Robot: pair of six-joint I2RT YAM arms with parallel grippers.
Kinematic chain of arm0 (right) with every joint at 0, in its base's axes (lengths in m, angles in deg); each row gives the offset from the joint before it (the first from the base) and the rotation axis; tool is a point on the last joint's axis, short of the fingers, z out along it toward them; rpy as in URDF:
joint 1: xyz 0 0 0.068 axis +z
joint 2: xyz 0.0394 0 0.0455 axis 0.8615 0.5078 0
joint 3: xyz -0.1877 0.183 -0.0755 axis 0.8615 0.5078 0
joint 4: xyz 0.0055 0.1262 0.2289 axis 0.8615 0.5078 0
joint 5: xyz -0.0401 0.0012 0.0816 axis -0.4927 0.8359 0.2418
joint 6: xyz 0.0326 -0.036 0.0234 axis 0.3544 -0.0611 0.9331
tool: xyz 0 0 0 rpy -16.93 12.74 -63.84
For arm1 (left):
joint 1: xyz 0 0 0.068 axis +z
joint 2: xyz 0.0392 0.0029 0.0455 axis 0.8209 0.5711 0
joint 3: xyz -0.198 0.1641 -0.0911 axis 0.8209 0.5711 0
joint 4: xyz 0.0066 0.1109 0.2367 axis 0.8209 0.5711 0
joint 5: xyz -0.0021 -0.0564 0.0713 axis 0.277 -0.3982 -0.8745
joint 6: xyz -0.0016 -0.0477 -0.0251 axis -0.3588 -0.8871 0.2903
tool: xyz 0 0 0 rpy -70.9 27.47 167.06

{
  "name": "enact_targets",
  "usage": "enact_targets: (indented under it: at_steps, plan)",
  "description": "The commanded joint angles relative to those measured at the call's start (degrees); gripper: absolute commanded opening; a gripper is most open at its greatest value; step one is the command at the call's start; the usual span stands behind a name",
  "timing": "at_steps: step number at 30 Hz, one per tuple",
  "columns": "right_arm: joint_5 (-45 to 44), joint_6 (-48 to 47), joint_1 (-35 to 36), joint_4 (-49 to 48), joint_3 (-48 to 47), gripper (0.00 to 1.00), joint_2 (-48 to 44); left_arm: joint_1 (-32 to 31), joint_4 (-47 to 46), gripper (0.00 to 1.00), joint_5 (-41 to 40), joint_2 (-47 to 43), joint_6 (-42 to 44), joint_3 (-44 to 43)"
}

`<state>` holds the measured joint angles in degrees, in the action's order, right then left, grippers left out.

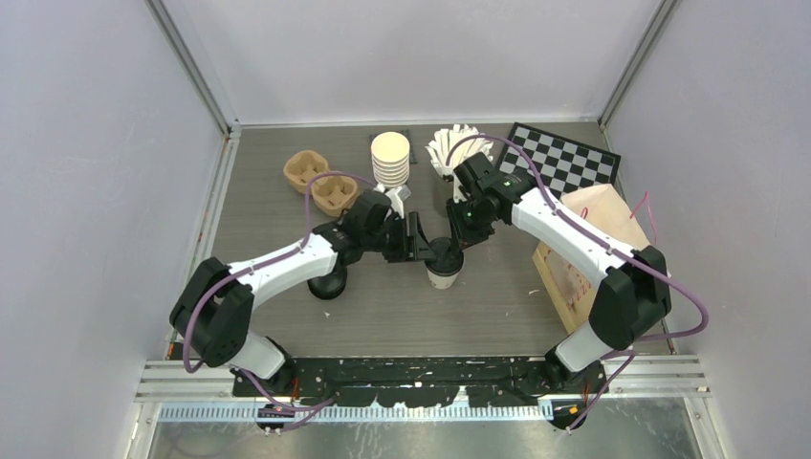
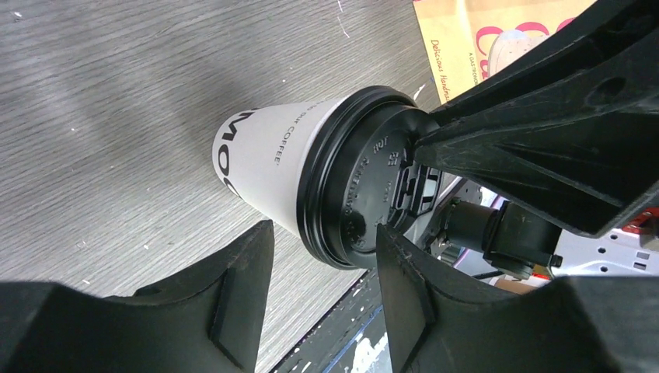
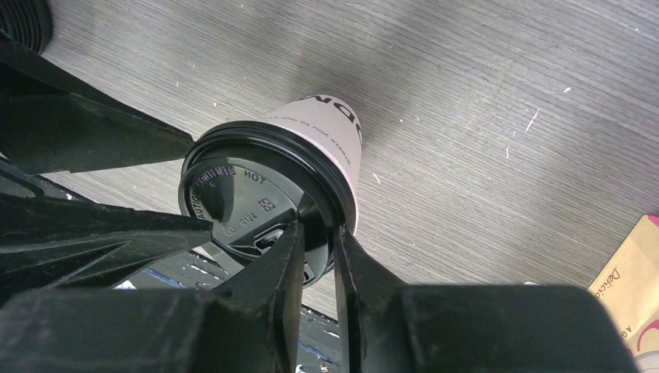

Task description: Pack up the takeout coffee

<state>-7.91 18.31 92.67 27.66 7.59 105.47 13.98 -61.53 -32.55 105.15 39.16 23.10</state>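
Coffee cup [image 1: 445,268] on tabletop [image 1: 478,306]: thin paper, prob light, crushable; grip low on wall. Right jaws nearly shut, pinching lid [image 3: 249,202] rim; left jaws half-open around it.

Even, bright overhead light; soft shadows fall beside the arms. Both wrist views blur the near black fingers [image 2: 233,311].

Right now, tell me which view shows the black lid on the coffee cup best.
The right wrist view: the black lid fills the centre, embossed lettering readable, right gripper pinching its rim. The left wrist view shows the lid partly covered by fingers. The top view shows only a small dark disc.
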Motion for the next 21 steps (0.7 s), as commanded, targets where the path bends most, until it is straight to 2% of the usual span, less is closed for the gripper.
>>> enact_targets:
  at_steps: [1, 15, 21]
  plan:
    - [-0.18, 0.01, -0.69, 0.53, -1.43, 0.26, 0.48, -0.21, 0.42, 0.52, -0.86, 0.81, 1.16, -2.18]
    - [-2.14, 0.69, -1.09, -0.92, 1.9, 0.28, 1.0, -0.43, 1.59, 0.43, -1.13, 3.64, 1.92, -2.28]
    - [-1.39, 1.92, -1.5, -3.55, 5.08, 0.28, 0.61, -0.65, 4.3, 0.42, -4.26, 2.83, 2.24, -1.9]
